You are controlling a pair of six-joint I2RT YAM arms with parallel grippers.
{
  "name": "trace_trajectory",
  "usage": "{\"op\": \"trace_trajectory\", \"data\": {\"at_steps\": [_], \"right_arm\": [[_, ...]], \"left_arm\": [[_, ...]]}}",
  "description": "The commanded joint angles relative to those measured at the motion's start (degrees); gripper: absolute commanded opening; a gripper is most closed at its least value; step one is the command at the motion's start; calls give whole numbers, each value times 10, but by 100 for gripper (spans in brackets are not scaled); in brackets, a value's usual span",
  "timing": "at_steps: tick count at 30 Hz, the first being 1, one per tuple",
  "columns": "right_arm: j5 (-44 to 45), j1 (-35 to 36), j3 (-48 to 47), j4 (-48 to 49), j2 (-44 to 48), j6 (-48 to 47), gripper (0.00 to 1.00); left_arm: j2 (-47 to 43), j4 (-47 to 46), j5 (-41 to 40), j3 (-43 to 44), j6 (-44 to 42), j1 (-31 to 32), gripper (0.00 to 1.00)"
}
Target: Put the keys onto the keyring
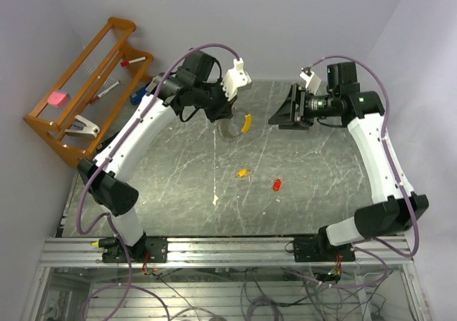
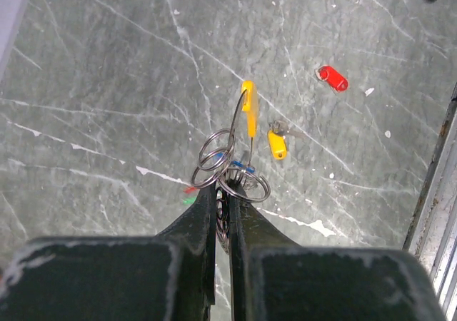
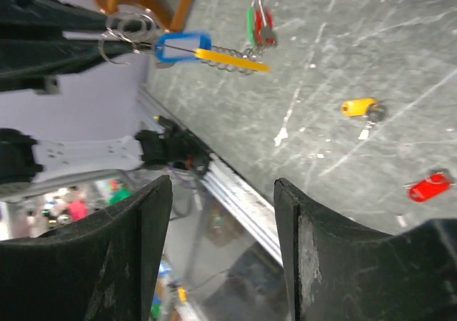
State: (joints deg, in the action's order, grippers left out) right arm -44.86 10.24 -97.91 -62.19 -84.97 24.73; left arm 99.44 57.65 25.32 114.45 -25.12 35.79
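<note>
My left gripper (image 2: 223, 187) is shut on the keyring (image 2: 227, 165), a bunch of silvery wire loops held above the table. Its yellow curved piece (image 2: 248, 108) hangs below, also seen from above (image 1: 246, 123). In the right wrist view a blue key (image 3: 182, 46) and a red and a green key (image 3: 257, 23) hang on the keyring (image 3: 125, 30). An orange-yellow key (image 1: 241, 172) and a red key (image 1: 276, 185) lie loose on the table. My right gripper (image 3: 223, 185) is open and empty, raised to the right of the keyring (image 1: 280, 115).
A wooden rack (image 1: 86, 85) with pens, a pink block and a white clip stands at the back left. A metal rail (image 1: 228, 248) runs along the table's near edge. Small white flecks (image 1: 215, 200) mark the grey marbled tabletop.
</note>
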Motion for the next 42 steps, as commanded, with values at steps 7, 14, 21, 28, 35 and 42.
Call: {"op": "trace_trajectory", "data": {"at_steps": [7,14,21,28,35,42], "right_arm": [[-5,21,292,418,174,-56,61],[10,59,322,494,169,-94,60],[17,85,305,497,133,-98,3],[51,85,276,470,145,-93,0],[274,153,-13,46,-40,-222,0],[489,258,-156,-106,-163,-148,0]], "left_arm": [[-9,-86,205,-33,60,-16,7],[6,-126,342,-53,112,-20,7],[0,-118,356,-56,102,-22,7],[-16,-157,372,-87,147,-64,35],[-4,-21,202,4,28,-124,68],[-46,-49,97,-9,41,-157,69]]}}
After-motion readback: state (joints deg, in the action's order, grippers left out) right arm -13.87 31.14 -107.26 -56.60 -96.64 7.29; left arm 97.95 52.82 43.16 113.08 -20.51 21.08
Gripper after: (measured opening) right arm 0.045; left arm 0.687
